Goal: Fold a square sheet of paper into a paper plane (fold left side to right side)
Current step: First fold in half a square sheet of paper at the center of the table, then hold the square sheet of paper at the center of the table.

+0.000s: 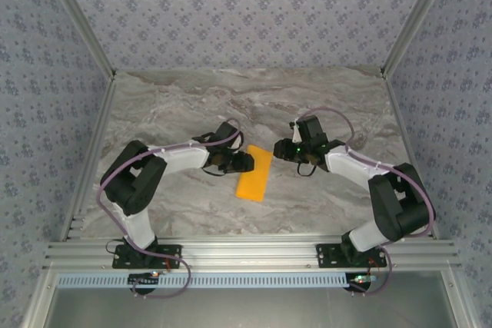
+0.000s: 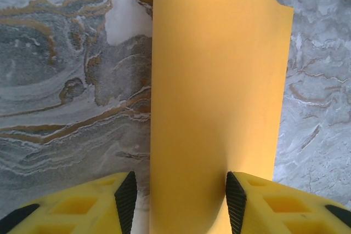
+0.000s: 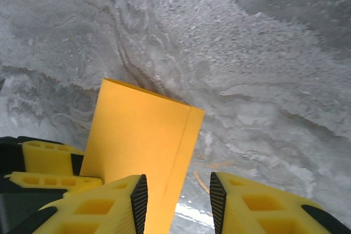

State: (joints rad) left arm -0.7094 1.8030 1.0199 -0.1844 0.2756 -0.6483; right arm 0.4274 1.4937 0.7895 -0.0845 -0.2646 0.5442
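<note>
The square sheet of paper [image 1: 254, 173] lies on the marble table, doubled over into a narrow bright-orange rectangle. In the right wrist view the paper [image 3: 137, 141] has its top layer stopping just short of the lower one, leaving a thin strip along one edge. My left gripper [image 1: 244, 161] is at the paper's left side and is open. In its own view the left gripper [image 2: 181, 201] straddles the paper [image 2: 219, 97], which runs between the wide-apart pads. My right gripper [image 1: 283, 150] sits at the paper's far right corner. It is open [image 3: 178, 201] over the paper's edge.
The grey veined marble table [image 1: 177, 105] is ringed by aluminium posts and patterned walls. The left gripper's yellow fingers [image 3: 49, 163] lie close beside my right gripper. Both arm bases stand at the near edge.
</note>
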